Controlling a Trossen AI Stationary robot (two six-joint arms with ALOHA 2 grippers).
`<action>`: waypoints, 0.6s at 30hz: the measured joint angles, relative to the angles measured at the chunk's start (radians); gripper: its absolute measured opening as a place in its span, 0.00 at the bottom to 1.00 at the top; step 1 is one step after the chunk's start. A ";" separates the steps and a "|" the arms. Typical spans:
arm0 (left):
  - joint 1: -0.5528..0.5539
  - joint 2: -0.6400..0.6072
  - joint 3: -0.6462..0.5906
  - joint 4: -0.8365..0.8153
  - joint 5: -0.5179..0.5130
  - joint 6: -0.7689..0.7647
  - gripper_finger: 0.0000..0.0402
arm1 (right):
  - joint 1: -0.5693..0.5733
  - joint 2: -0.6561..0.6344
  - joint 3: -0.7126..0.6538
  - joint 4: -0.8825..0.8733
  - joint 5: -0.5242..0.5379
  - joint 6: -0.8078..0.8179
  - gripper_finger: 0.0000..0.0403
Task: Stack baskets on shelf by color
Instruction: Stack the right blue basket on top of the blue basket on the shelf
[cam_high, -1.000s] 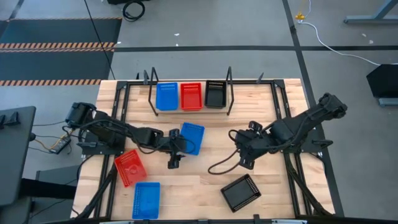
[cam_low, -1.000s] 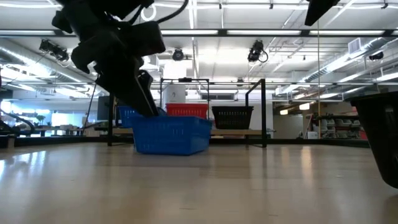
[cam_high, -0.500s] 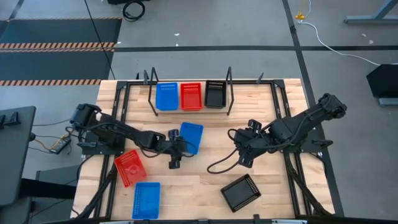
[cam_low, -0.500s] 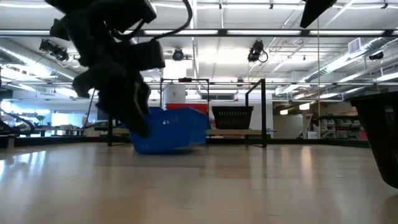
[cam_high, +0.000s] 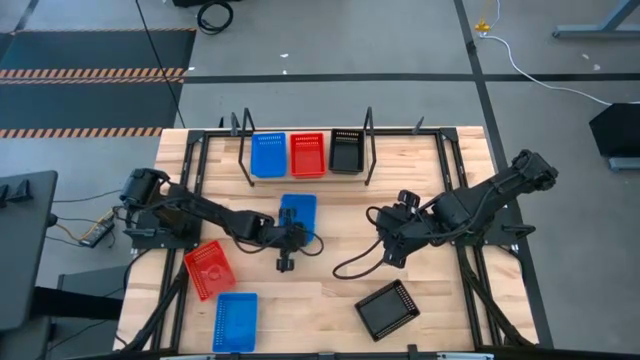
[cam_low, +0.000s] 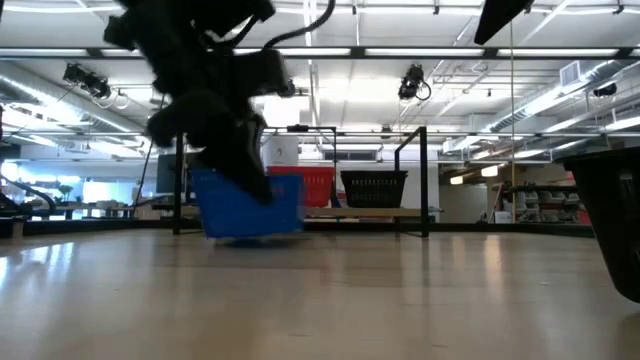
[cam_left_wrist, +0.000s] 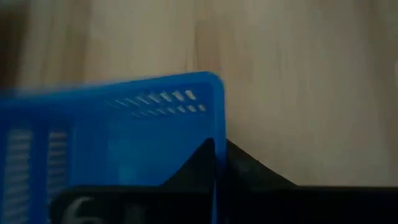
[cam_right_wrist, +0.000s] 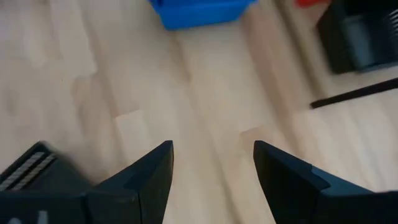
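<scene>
On the shelf at the table's far side, a blue, a red and a black basket stand side by side. Another blue basket stands mid-table, squared to the shelf, with my left gripper shut on its near end. The low view shows this basket low at the tabletop; I cannot tell whether it is lifted clear. My right gripper hangs open above bare wood to the right, holding nothing. My left gripper has the blue basket's near short wall between its fingers, one inside the basket and one outside. They come slanting down from the table's left. The wall's top edge runs away from them to the basket's corner.
A red basket and a blue one lie near the table's front left. A black basket lies at the front right. Black wire uprights flank the shelf. Bare wood lies between the two arms.
My left gripper has moved toward the table's right edge and a little down. The blue basket, askew a second ago, tipped up briefly, turned about and now stands square to the shelf, slightly further left.
</scene>
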 joint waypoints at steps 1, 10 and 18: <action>0.000 0.000 0.022 -0.014 0.001 -0.003 0.04 | 0.000 0.000 0.000 0.000 0.027 -0.006 0.57; -0.054 0.000 0.326 -0.447 -0.157 -0.001 0.02 | -0.025 0.000 0.000 -0.001 0.135 -0.056 0.57; 0.022 -0.075 0.478 -0.829 -0.190 -0.037 0.02 | -0.031 0.000 0.000 0.004 0.185 -0.087 0.57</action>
